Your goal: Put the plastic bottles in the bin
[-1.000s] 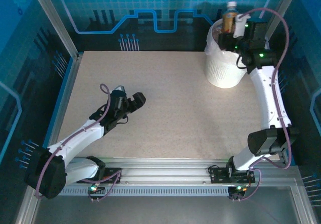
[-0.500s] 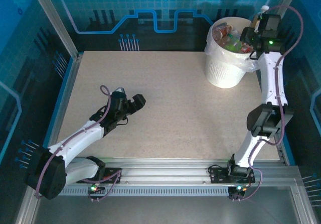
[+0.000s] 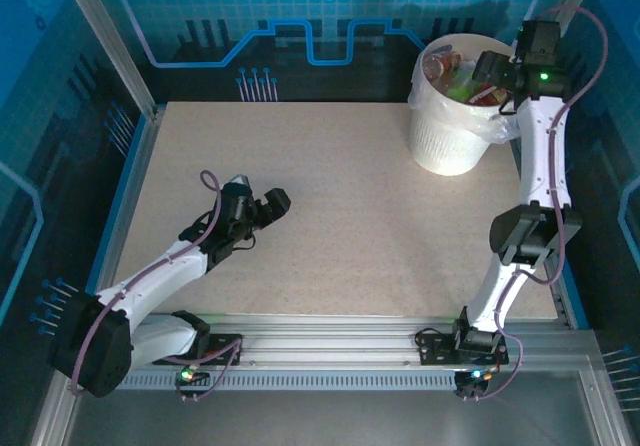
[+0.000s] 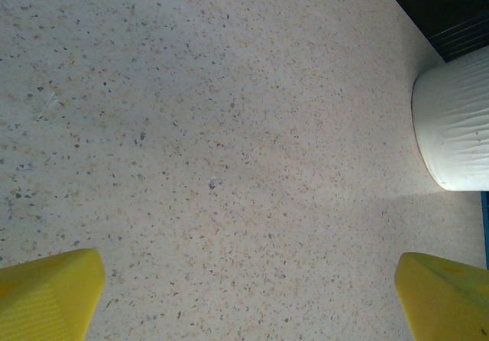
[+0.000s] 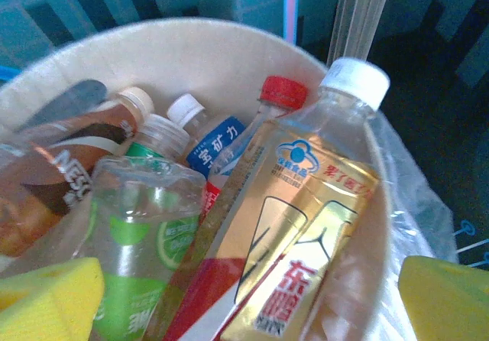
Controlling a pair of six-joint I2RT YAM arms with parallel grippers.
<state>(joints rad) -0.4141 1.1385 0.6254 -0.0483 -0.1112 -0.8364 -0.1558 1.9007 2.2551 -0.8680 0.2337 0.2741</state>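
Upper right of the overhead view: the bin (image 3: 440,144) sits at the far corner of the table (image 3: 350,216), plastic bottles (image 3: 455,69) piled to its rim, amber bottle (image 5: 306,226) leaning on its right wall. Right gripper (image 5: 248,299) hangs just over them, jaws spread wide, holding nothing; left gripper (image 3: 272,204) is spread too, over bare table centre left. Drop looks done: I'd lift straight up, clear of caps and bag liner (image 5: 416,196), before swinging.
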